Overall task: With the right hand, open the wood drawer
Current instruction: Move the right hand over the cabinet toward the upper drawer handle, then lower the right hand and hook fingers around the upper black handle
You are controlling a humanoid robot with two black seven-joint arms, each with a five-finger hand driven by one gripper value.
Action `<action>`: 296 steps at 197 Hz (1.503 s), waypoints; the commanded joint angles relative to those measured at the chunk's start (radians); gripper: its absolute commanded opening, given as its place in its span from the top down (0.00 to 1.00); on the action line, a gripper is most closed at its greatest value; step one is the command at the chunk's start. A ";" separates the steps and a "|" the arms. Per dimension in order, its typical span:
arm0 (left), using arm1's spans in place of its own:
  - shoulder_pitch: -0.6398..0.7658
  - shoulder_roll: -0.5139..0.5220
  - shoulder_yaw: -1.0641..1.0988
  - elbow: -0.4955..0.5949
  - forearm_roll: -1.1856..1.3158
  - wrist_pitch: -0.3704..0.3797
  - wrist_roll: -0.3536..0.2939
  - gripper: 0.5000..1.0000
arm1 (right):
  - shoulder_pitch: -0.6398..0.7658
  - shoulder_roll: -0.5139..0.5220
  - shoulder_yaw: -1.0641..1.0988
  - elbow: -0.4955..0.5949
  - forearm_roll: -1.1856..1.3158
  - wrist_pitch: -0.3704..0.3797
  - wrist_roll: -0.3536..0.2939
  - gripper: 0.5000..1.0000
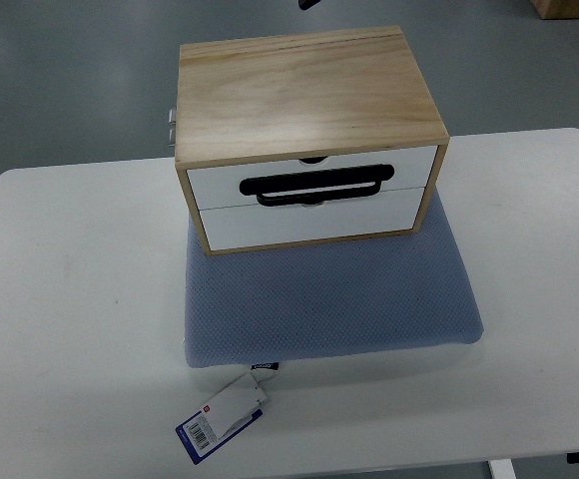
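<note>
A light wooden drawer box [304, 100] stands on a grey-blue cushion [329, 299] on the white table [70, 299]. Its front faces me and shows two white drawers, an upper drawer [409, 170] and a lower drawer [309, 222], both shut flush with the frame. A black loop handle [314, 187] lies across the upper drawer's front. Only a small black tip of a robot hand or arm appears at the top edge of the top view.
A white and blue paper tag [225, 417] hangs off the cushion's front edge onto the table. A small metal fitting [171, 126] sticks out behind the box's left side. Grey floor lies beyond the table's far edge.
</note>
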 commanded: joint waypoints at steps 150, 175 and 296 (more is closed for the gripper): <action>0.000 0.000 0.000 0.012 -0.004 0.002 0.000 0.00 | 0.186 0.231 -0.209 0.359 0.116 -0.200 -0.364 0.11; 0.000 0.000 0.000 0.013 -0.004 0.000 0.000 0.00 | 0.155 0.231 -0.209 0.359 0.113 -0.202 -0.364 0.11; 0.000 0.000 -0.002 0.015 -0.004 0.002 0.000 0.00 | 0.074 0.213 -0.257 0.357 0.026 -0.202 -0.364 0.11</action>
